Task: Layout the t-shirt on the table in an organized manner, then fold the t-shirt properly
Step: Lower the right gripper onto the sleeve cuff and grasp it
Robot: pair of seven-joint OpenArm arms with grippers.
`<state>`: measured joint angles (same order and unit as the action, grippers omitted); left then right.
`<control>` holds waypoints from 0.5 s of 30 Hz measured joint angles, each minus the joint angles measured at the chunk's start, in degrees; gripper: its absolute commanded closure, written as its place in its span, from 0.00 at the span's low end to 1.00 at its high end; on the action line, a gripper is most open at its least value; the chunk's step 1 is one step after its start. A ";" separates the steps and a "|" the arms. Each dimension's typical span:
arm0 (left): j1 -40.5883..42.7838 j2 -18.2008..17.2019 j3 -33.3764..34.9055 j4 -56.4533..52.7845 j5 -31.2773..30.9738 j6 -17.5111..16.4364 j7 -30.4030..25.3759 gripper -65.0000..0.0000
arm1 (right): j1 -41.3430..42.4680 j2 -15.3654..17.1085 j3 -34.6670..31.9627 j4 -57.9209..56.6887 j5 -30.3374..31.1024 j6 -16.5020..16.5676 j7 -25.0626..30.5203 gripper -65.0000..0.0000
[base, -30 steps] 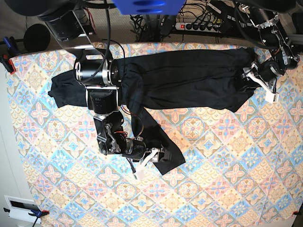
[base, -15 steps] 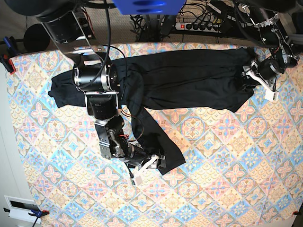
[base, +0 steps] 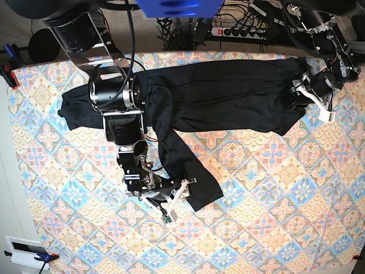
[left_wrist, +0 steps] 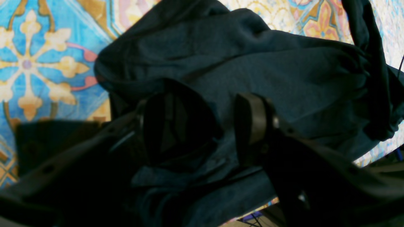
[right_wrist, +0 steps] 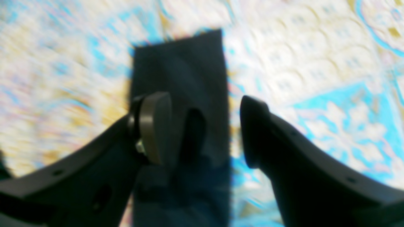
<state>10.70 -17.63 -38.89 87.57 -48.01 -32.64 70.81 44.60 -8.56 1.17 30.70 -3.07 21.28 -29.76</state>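
Observation:
The black t-shirt (base: 228,97) lies spread along the far side of the table (base: 274,200), and one long sleeve (base: 191,171) trails toward the front. My right gripper (base: 178,200) hovers at that sleeve's end. In the right wrist view the gripper (right_wrist: 202,126) is open, its fingers straddling the flat cuff (right_wrist: 180,75) without pinching it. My left gripper (base: 311,98) sits at the shirt's right edge. In the left wrist view its jaws (left_wrist: 202,126) stand apart in bunched black fabric (left_wrist: 252,63), with a fold draped over one finger (left_wrist: 176,126).
The right arm's thick body (base: 114,94) reaches over the shirt's left part. A power strip with cables (base: 239,31) lies beyond the far edge. Clamps (base: 8,74) grip the cloth at the left edge, and a white box (base: 25,251) sits at the lower left.
The right gripper has slid a little to the left, at the sleeve end. The left gripper has hardly moved.

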 measured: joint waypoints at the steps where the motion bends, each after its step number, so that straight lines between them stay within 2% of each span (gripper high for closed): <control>1: 0.00 0.00 -0.04 0.00 0.00 0.00 0.00 0.46 | -0.15 0.00 0.00 -0.02 -2.34 -1.70 -0.07 0.48; 3: 0.02 0.00 -0.04 0.00 -0.02 0.00 0.00 0.46 | -0.20 0.11 0.00 -0.07 -5.95 -5.51 0.83 0.48; 8: 0.13 0.00 -0.04 0.00 -0.02 0.00 0.00 0.46 | 0.02 0.15 0.02 -0.04 -7.23 -5.66 3.87 0.48; 15: 0.11 0.00 -0.04 0.00 -0.04 0.00 -0.02 0.46 | 0.13 0.20 0.02 -2.40 -7.17 -5.68 4.46 0.48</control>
<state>10.81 -17.63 -38.94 87.57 -48.05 -32.64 70.78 44.73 -8.36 1.19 28.29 -10.24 15.59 -25.30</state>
